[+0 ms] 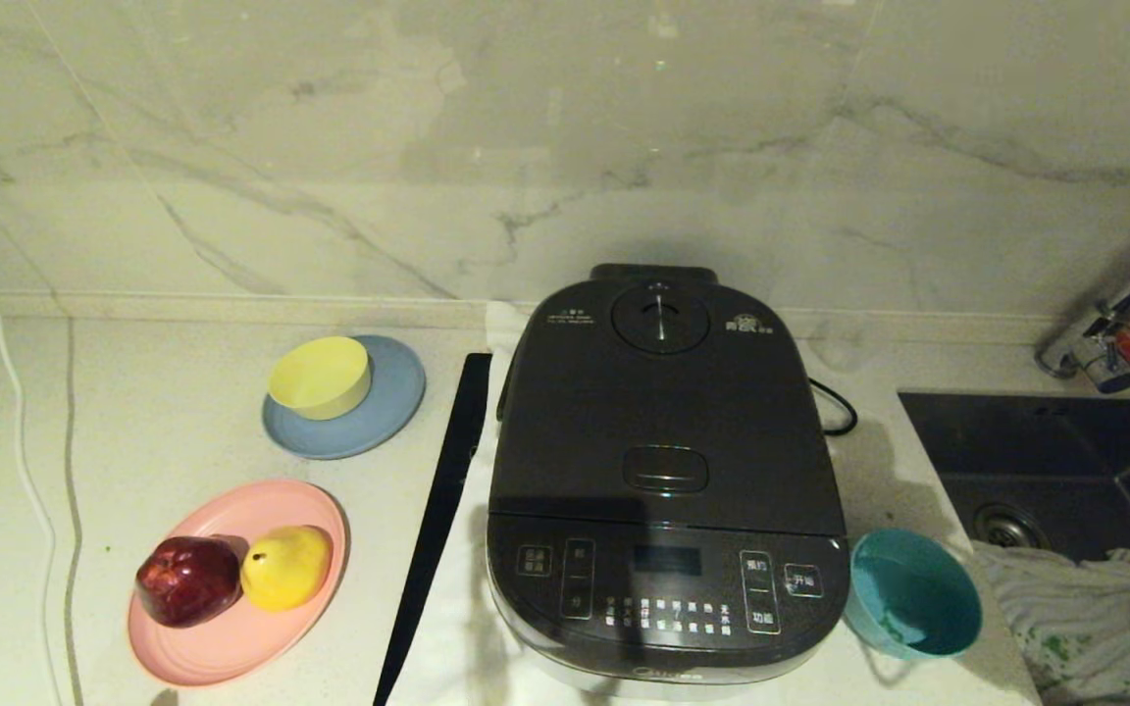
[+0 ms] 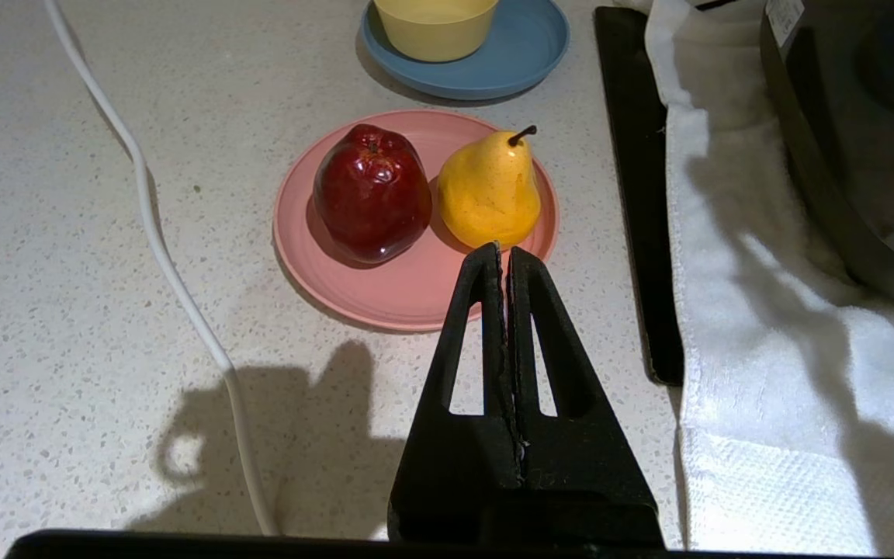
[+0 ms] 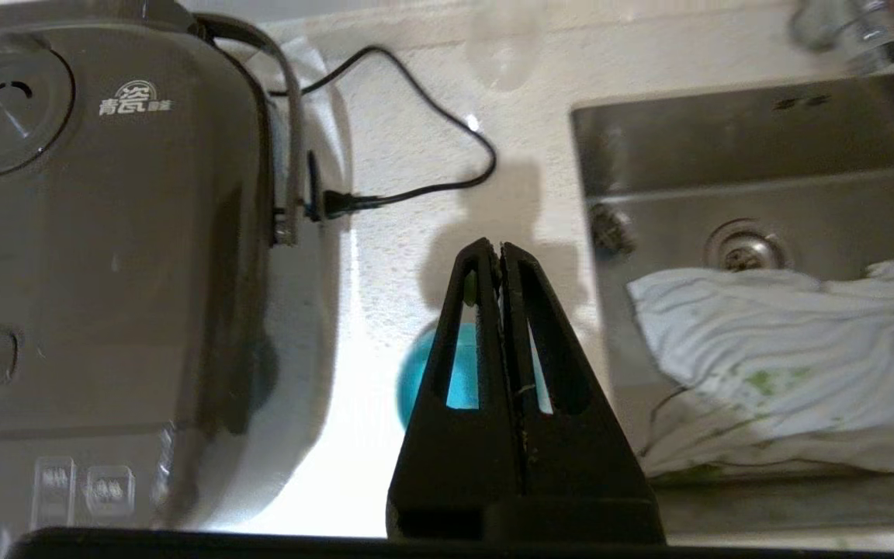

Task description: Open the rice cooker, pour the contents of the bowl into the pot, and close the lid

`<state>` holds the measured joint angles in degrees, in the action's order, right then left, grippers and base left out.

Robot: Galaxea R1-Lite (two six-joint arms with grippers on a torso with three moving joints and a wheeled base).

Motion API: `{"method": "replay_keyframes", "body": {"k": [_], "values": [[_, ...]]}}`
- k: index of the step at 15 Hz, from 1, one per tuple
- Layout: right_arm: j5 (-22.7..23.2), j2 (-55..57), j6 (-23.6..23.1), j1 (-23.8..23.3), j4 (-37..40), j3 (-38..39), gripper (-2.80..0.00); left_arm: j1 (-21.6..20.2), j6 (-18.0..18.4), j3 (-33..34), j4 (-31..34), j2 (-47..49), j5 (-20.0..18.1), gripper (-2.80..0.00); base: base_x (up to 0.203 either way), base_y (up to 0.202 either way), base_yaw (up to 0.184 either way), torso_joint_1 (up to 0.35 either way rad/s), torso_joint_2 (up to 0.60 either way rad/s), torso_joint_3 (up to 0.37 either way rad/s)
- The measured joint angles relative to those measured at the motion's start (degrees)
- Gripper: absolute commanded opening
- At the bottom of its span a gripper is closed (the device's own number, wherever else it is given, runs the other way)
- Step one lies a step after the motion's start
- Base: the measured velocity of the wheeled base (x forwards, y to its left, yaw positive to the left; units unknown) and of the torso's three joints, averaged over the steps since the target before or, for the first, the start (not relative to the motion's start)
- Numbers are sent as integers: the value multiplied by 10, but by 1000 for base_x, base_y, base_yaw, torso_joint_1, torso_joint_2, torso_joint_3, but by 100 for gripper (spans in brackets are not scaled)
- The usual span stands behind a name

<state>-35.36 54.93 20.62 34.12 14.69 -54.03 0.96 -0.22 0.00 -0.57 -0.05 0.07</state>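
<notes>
My rice cooker fills the middle of the head view, standing on a white towel; its lid is down flat, the rectangular release button and round steam vent both facing up, so the pot is hidden inside. The bowl sits upright at lower right of that view, just beside the cooker's front right corner, with a few green bits on its inner wall; to its right lies the sink, a crumpled cloth in it. My right gripper hangs above the counter, its two black fingers pressed together with nothing between them; in the right wrist view the teal bowl shows through and behind the fingers at lower centre, the cooker at left, its black cord looping across the counter. My left gripper is likewise closed and holds nothing, parked over the counter near the rim of a pink plate bearing a red apple and a yellow pear; beyond, at the top of the left wrist view, a yellow bowl rests on a blue plate; a white cable runs down the left.
</notes>
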Motion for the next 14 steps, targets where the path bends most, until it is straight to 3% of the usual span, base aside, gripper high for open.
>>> {"method": "replay_keyframes", "body": {"k": [6,14], "values": [[-9,-120,-39,-16,0,56,-280,0,0,0,0,0,0,-280,0,0,0,0,0,0],[-15,-269,-102,-186,-1,154,-280,0,0,0,0,0,0,-280,0,0,0,0,0,0]]}}
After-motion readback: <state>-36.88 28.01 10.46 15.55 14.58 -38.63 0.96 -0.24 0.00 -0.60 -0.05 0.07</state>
